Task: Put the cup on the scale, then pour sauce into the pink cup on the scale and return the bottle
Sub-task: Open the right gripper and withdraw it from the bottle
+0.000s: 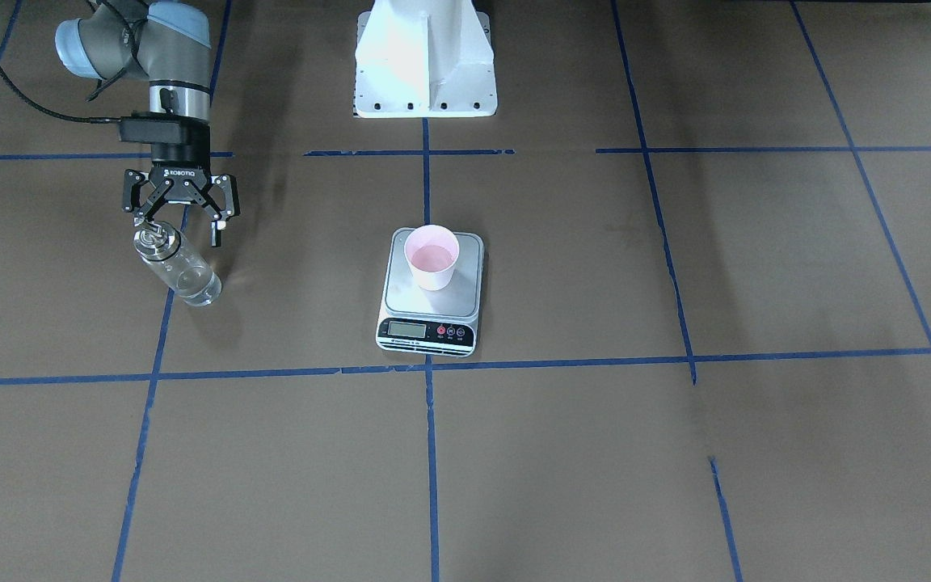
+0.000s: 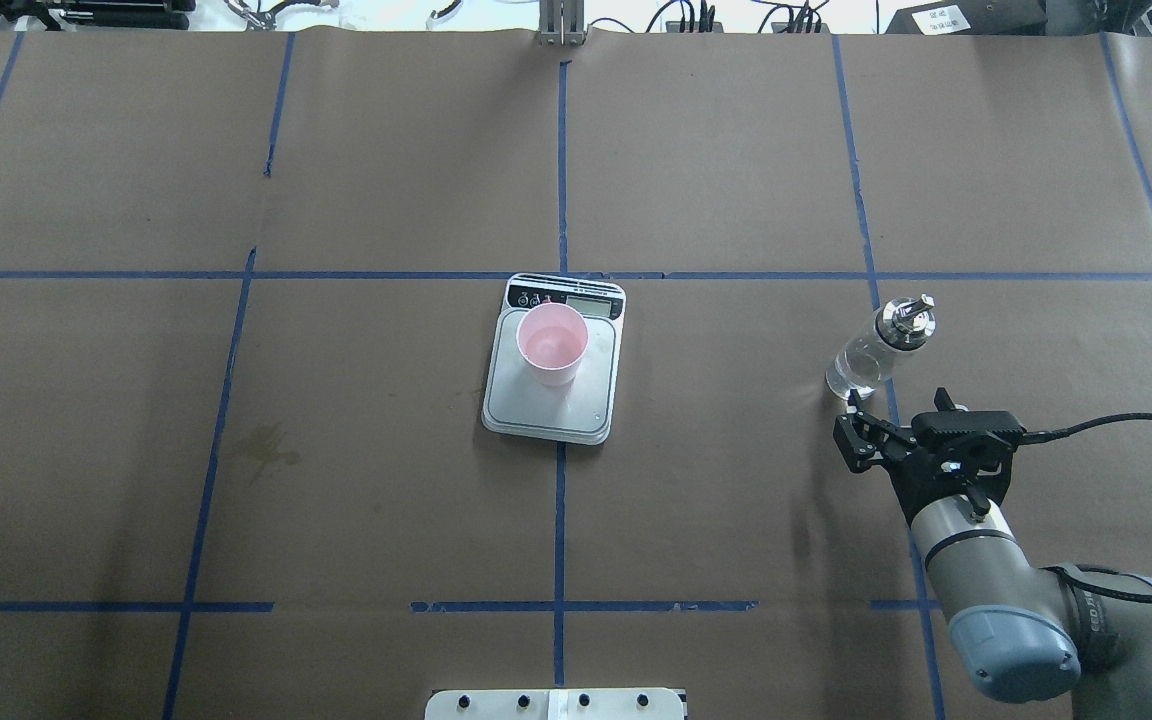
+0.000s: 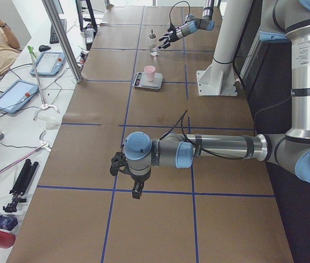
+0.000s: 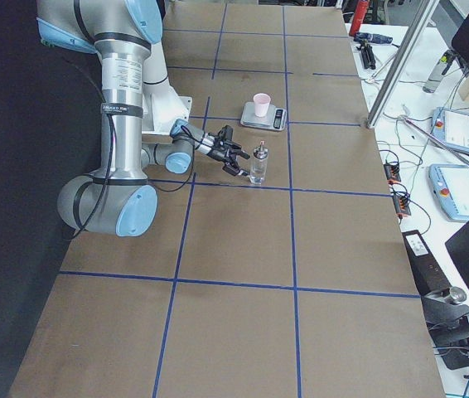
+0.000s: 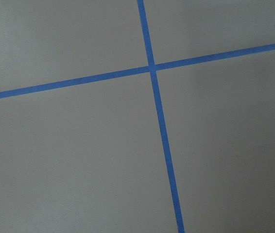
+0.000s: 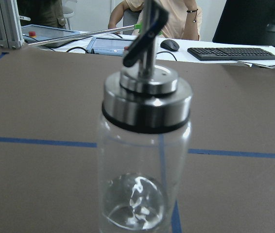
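The pale pink cup stands upright on the silver platform of the scale at the table's middle, also in the overhead view. Its inside looks pink. The clear glass bottle with its silver pourer cap stands upright on the table on my right side, with a little clear sauce at the bottom. My right gripper is open and empty just behind the bottle, not touching it. My left gripper hangs over bare table far from these things. It is open.
The white robot base stands behind the scale. Blue tape lines grid the brown table. A faint stain marks the left half. A side bench with tablets and a seated person runs along the far edge.
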Robot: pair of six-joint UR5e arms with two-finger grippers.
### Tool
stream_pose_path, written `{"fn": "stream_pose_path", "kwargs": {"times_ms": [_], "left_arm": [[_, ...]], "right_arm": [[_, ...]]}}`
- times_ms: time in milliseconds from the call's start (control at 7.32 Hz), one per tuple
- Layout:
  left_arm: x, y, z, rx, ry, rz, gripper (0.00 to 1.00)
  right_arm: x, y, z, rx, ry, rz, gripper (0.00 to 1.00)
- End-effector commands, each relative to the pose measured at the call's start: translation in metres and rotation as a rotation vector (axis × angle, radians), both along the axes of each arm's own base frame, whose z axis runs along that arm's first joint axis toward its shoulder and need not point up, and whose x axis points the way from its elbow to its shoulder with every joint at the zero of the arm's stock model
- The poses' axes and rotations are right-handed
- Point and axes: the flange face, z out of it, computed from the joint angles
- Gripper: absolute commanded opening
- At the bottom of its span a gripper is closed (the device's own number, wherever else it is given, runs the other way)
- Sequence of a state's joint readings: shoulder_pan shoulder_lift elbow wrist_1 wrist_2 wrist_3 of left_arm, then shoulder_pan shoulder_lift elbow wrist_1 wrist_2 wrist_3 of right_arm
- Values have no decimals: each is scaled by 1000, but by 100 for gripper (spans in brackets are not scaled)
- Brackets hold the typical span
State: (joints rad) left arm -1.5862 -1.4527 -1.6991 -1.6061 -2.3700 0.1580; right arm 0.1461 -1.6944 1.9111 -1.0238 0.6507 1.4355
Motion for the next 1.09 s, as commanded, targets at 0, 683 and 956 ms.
{"fn": "stream_pose_path", "kwargs": {"times_ms": [0,683,956], "left_arm": [[0,0,0,-1,0,0,100],[-1,0,-1,2,0,-1,100],[0,0,-1,2,0,0,100]], "right_arm": [[32,8,31,-6,79,-7,100],[137,-60,44,-74,378,-57,100],[209,-122,35,-144,484,-123,100]]}}
